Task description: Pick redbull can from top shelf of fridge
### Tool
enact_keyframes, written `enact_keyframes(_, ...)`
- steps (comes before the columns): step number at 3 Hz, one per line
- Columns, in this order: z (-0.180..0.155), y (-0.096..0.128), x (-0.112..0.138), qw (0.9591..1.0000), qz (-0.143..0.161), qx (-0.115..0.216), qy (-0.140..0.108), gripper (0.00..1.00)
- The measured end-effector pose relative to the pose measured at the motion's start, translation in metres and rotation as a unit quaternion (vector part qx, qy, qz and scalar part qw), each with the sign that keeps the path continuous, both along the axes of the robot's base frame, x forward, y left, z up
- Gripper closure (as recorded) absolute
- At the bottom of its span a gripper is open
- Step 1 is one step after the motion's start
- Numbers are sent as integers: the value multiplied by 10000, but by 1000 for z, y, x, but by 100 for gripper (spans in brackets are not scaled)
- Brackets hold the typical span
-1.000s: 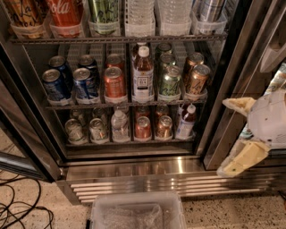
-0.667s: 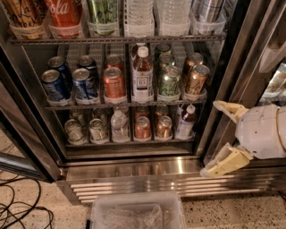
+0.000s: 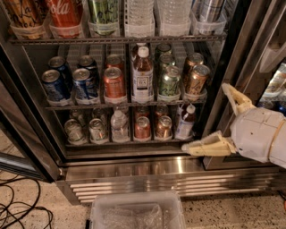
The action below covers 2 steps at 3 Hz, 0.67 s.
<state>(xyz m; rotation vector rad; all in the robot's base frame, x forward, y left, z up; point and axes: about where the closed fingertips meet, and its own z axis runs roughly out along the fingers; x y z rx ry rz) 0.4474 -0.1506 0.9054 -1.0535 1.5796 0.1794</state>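
Observation:
The fridge (image 3: 134, 167) stands open in front of me, with a slatted steel grille at its base. The top shelf (image 3: 116, 40) holds mostly cans in clear trays. At its far right stands the redbull can (image 3: 209, 9), slim and silver with blue patches, its top cut off by the frame's edge. My gripper (image 3: 204, 118) is at the lower right, outside the fridge by the dark door frame, well below the can. It is open and empty, with one cream finger (image 3: 236, 99) pointing up and the other (image 3: 208, 146) pointing left.
The middle rack holds blue soda cans (image 3: 54, 84), copper cans (image 3: 113, 82), a tea bottle (image 3: 142, 76) and green cans. The lower rack holds more cans and small bottles. A clear plastic bin (image 3: 136, 212) sits on the floor in front. Cables (image 3: 18, 205) lie at the left. The open glass door (image 3: 20, 134) is at the left.
My gripper has moved left, closer to the fridge opening. Its fingers stay spread. Nothing in the fridge has moved.

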Motion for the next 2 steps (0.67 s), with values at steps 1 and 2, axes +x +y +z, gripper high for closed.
enact_keyframes(1, 31, -17, 18, 9900, -855, 1064, -343, 0)
enact_keyframes(2, 65, -2, 34, 9656, -1105, 2327, -366, 0)
